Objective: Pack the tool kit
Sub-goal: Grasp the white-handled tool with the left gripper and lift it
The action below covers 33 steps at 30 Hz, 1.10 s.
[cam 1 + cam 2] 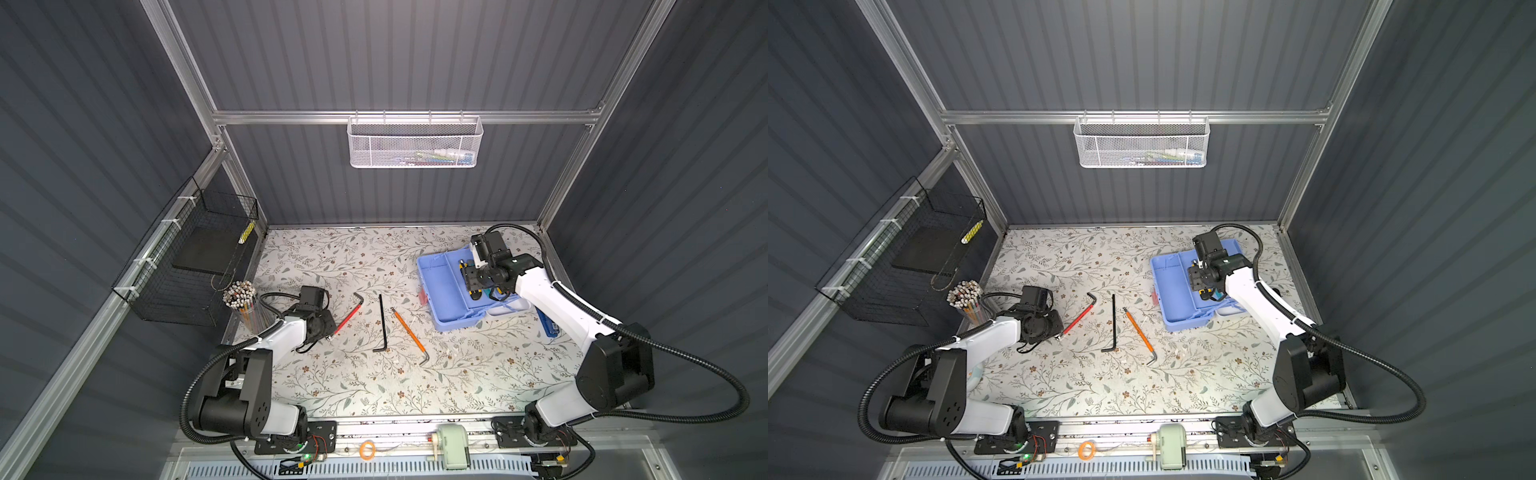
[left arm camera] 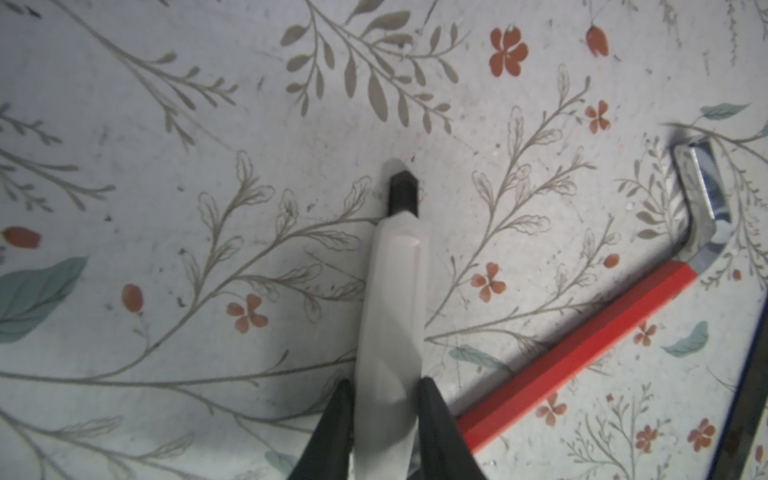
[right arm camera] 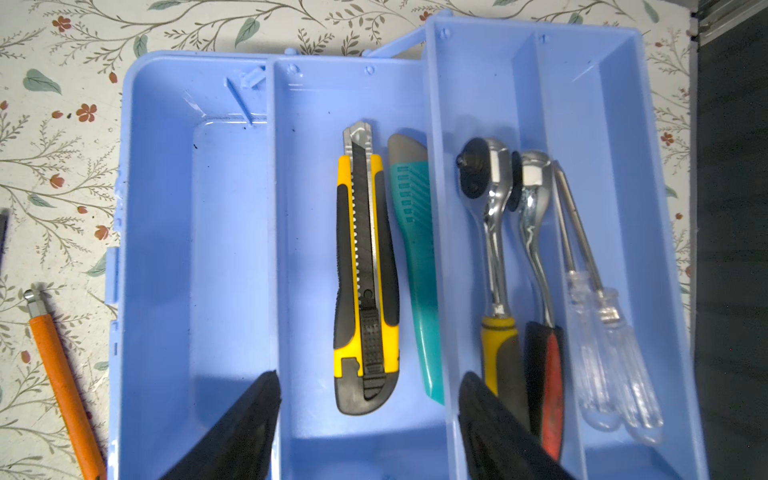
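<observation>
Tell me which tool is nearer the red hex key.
Left. The left tool, closing on a white-sleeved key, is beside the red hex key; the right tool hangs over the blue box, well away.

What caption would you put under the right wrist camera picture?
Open right gripper hovers over the blue tool kit, two utility knives and two ratchets lying in its trays.

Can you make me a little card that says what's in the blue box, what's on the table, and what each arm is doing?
Box: light blue tool kit, open
Inside: yellow utility knife, teal knife, ratchets, clear-handled screwdrivers
On table: red hex key, black hex key, orange hex key
Left tool: closing on a white-handled key
Right tool: open, above the box
</observation>
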Motion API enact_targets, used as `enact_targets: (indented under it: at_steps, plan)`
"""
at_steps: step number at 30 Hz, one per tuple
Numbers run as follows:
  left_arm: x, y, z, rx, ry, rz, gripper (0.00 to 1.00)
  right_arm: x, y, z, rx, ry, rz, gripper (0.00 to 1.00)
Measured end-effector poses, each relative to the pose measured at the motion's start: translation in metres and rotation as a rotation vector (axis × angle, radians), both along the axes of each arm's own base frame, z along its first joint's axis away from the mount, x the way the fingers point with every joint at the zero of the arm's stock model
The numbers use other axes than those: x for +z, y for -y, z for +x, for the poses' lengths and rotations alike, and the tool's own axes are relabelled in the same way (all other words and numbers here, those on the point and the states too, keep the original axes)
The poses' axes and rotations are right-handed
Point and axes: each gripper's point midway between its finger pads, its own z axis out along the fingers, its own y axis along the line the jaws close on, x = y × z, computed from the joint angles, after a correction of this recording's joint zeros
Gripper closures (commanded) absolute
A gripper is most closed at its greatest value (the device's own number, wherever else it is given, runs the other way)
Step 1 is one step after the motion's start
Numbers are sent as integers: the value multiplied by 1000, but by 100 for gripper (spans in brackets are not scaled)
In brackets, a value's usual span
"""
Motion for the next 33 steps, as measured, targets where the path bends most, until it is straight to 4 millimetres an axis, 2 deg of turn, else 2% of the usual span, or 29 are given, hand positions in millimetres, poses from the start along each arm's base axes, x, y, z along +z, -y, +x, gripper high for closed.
enact_targets:
  at_steps: [8, 11, 12, 14, 17, 24, 33]
  plan:
    - [5, 3, 7, -4, 26, -12, 80, 2, 2, -1, -10, 4, 6, 30]
    - [4, 3, 8, -5, 22, -13, 76, 4, 3, -3, -12, 11, 10, 30]
    - [3, 3, 7, -5, 18, -13, 74, 4, 3, -4, -12, 11, 11, 30]
    - [1, 3, 6, -8, 9, -10, 60, 5, 3, -4, -13, 14, 12, 30]
    - [1, 3, 7, -12, 14, -8, 57, 5, 3, -4, -13, 13, 12, 30]
    - [1, 3, 9, -11, 11, -5, 60, 5, 3, -4, -13, 13, 13, 30]
    - [0, 1, 13, -4, 8, 9, 71, 4, 5, -4, -19, 11, 13, 30]
